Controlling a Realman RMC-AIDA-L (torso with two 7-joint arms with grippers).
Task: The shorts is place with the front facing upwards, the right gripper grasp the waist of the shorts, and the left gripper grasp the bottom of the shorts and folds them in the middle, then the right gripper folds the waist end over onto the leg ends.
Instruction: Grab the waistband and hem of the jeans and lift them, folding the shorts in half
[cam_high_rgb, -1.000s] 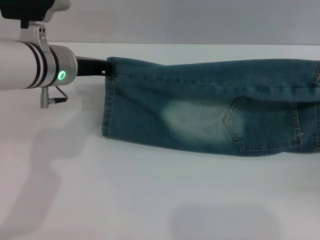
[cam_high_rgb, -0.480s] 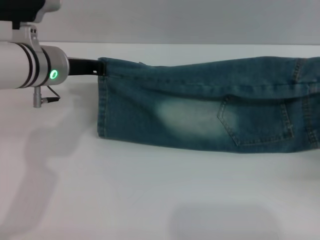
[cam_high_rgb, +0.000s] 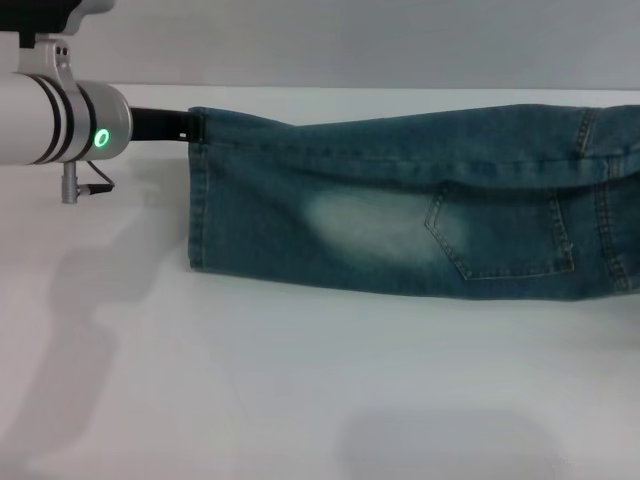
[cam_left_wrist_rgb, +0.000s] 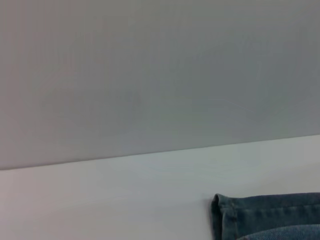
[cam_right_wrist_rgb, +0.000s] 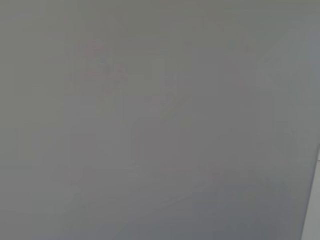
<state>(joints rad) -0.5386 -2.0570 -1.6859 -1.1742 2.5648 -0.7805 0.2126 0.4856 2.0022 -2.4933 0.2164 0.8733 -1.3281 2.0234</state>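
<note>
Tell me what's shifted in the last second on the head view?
The left hand, gripping the far corner of the leg hems, has drawn back toward the robot's left, dragging the shorts along the table. Grip and fold stayed as they were.

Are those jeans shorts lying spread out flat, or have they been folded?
Folded lengthwise. The shorts show as one long band with a single leg hem at the end held by the left gripper, and a fold ridge along the top.
</note>
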